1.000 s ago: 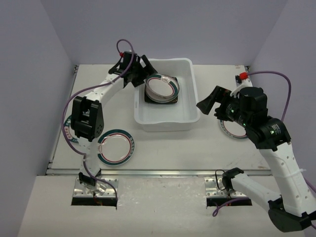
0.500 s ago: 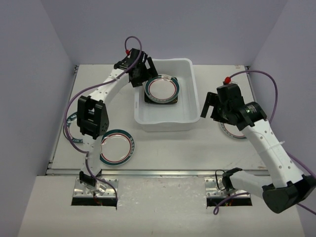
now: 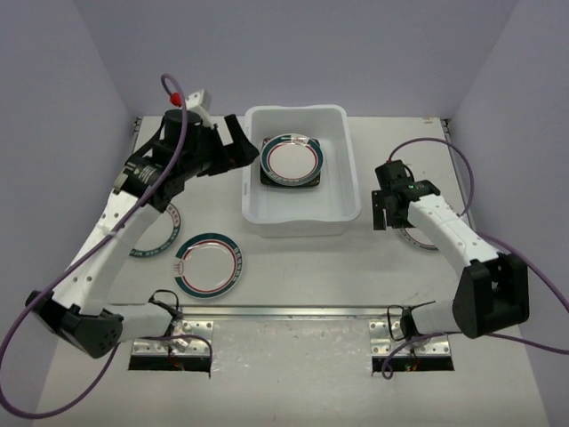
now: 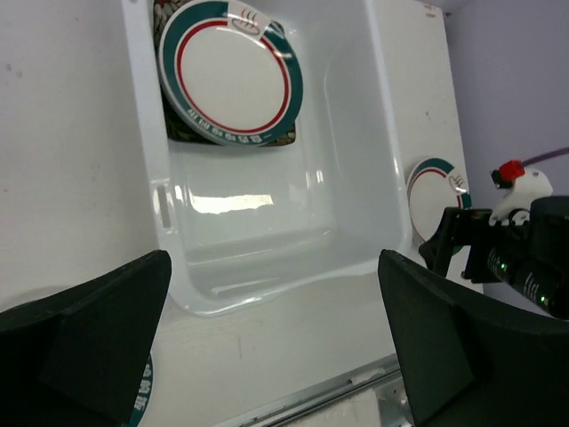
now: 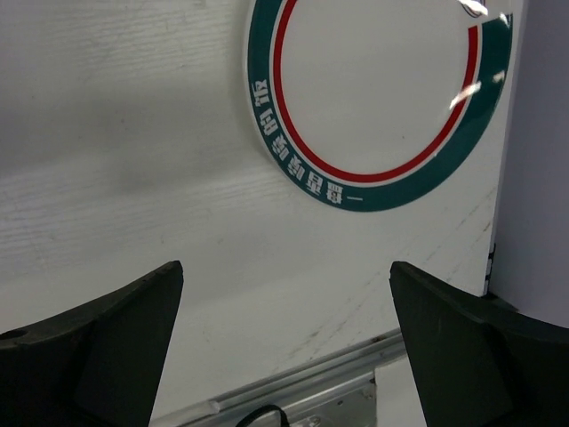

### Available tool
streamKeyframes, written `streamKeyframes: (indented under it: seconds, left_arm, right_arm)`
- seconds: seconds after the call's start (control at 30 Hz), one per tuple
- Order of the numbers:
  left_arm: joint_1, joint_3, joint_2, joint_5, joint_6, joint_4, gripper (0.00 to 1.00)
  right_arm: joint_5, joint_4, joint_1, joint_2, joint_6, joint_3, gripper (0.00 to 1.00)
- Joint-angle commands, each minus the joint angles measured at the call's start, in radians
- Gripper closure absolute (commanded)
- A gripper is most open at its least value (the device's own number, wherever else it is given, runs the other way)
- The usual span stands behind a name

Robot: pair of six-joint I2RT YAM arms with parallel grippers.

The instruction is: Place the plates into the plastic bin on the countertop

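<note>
The plastic bin (image 3: 300, 206) stands on the bench (image 3: 356, 267) at the far middle. In its far part a round plate with teal and red rim (image 3: 291, 158) lies on top of a square black plate (image 3: 289, 183). The near part of the bin floor is bare. The left tool (image 3: 242, 147) hangs just beside the left wall of the bin, outside of it. In the left wrist view its fingers (image 4: 89, 329) are spread wide with nothing between them, so it is released and empty. Three more round plates lie on the bench. The front plate (image 3: 210, 264) lies free, nearer than the bin and to its left. The half-hidden plate (image 3: 164, 242) is just left of that one and partly covered by the left arm (image 3: 116, 222) (an arc of its lettered rim and much of its white middle show). The right plate (image 3: 413, 238) lies to the right of the bin, partly under the right arm (image 3: 444, 231). The right tool (image 3: 382, 212) is over the bench between the bin and the right plate, near the plate's edge. In the right wrist view its fingers (image 5: 98, 338) are also wide apart and grasp nothing, and the right plate (image 5: 373, 98) lies ahead of them, not touched.
</note>
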Motion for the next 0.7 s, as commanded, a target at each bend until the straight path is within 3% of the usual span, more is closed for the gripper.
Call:
streamKeyframes:
  seconds: [0.0,0.13,0.43,0.6,0.67]
  left_arm:
    - [-0.007,-0.148,-0.026,0.051,0.063,-0.031,0.0]
    - [-0.007,-0.2,-0.068,0.039,0.123,-0.063,0.0]
    - [-0.007,-0.16,-0.063,0.048,0.182,-0.104,0.0]
    - [-0.007,-0.164,-0.057,0.074,0.18,-0.101,0.0]
    - [-0.007,-0.165,-0.057,0.074,0.183,-0.104,0.0]
  right_arm:
    - [-0.018,0.212,-0.04,0.048,-0.112,-0.029,0.03]
    - [-0.059,0.281,-0.065,0.126,-0.209,-0.046,0.05]
    - [-0.15,0.435,-0.137,0.247,-0.336,-0.127,0.12]
    - [-0.142,0.491,-0.142,0.315,-0.364,-0.138,0.23]
    - [-0.126,0.501,-0.142,0.339,-0.364,-0.135,0.35]
